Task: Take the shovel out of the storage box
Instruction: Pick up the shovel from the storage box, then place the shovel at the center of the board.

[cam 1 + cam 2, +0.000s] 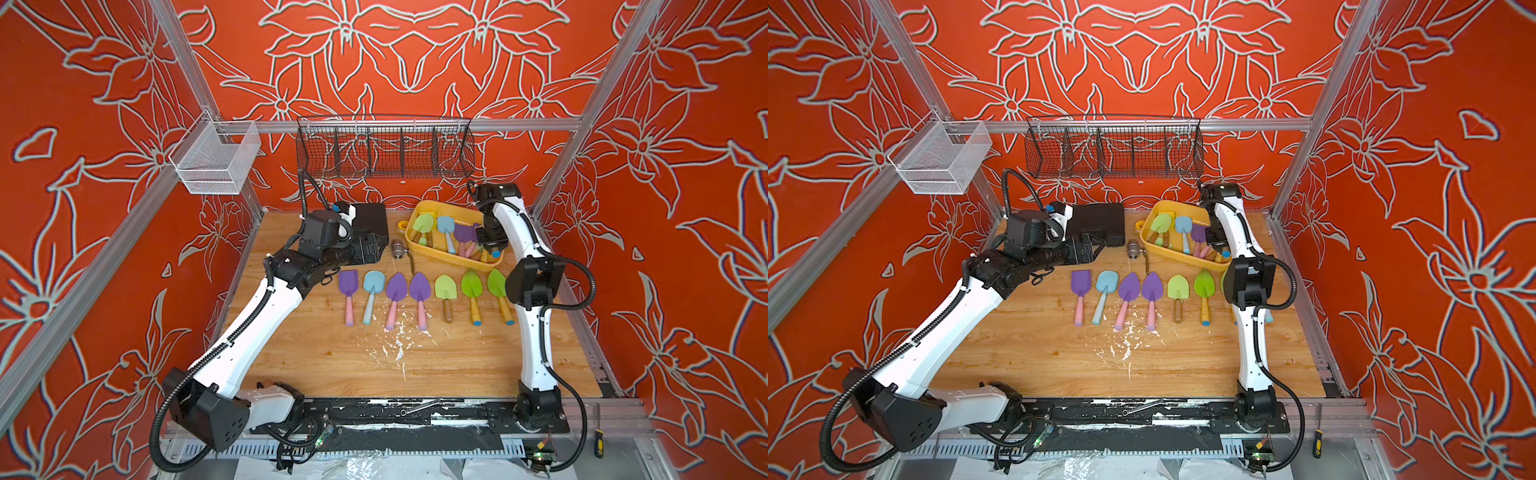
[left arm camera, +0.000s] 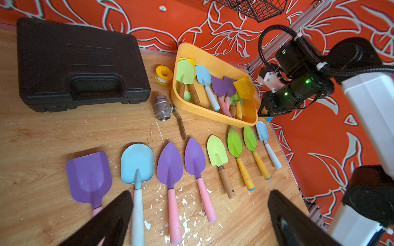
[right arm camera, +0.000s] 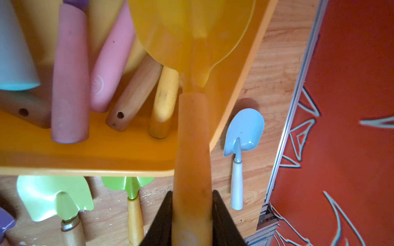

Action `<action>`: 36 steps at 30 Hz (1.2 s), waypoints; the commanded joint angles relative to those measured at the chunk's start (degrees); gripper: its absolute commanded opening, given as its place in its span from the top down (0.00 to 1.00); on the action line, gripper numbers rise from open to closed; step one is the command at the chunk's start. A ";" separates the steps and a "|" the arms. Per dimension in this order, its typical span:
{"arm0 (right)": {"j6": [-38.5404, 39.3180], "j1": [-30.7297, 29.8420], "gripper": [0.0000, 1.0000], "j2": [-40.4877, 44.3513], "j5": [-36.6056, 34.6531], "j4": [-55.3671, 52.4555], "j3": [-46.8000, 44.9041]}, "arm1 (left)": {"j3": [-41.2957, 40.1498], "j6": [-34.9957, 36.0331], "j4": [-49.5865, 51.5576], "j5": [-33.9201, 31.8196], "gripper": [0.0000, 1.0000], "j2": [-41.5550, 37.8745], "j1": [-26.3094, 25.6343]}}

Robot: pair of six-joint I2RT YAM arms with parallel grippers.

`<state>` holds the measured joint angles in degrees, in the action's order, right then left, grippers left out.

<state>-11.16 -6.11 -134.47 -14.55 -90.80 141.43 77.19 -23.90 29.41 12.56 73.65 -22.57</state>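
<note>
You had the shovel [image 3: 193, 138], an orange-yellow scoop-bladed one, apparently plastic, clenched by its round handle in the right claw [image 3: 191, 198], jaws pressed to either side. Its blade hung over the inside of the shallow yellow-orange plastic storage box [image 3: 106, 157] while the handle crossed the box's corner. It looked lifted off the pile but not yet clear of the wall. Gripping low on the handle probably kept the claw away from the other shovels' handles [image 3: 70, 74] crowded below. Just beside that corner a small pale-blue shovel with a white handle [image 3: 243, 132] lay on the wooden tabletop [image 1: 415, 365]. It ended a row of shovels [image 2: 170, 164] laid side by side, likely where yours belonged. The left claw [image 2: 199, 191] hung released, jaws wide, near the row's other end, well apart from the box, seemingly parked out of the way.
</note>
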 commanded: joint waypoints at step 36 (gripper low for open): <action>-33.42 -24.98 1.00 55.53 25.73 34.03 -56.65 | 21.04 -19.56 -10.18 13.72 0.31 31.74 -12.50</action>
<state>-42.72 -30.39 -80.38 10.17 -57.91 85.34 96.77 -43.51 20.40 25.30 104.18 -34.89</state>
